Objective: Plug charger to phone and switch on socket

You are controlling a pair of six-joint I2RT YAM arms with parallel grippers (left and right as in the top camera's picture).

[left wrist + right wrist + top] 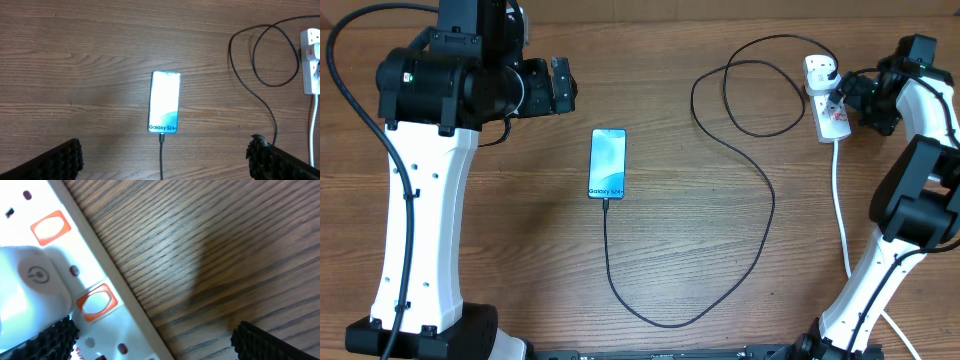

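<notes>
The slim rectangular smartphone with a lit blue-white screen [607,163] lies near the middle of the wood-grain table [520,235]. The long thin black charger cable [161,162] meets its 6 o'clock edge and looks seated there in the left wrist view. In the overhead view the cable sweeps round to 2 o'clock, where the white elongated power strip with red switches [832,120] lies with a white adapter plug [818,70] in it.

So the plugging-in looks done and the switch is what is left. I cannot tell whether the orange-red rocker [96,301] beside the adapter is already on. The right gripper [155,325] hangs just over the strip, jaws spread wide and holding nothing. The left gripper [562,85], at the phone's 11 o'clock, is likewise wide and empty.
</notes>
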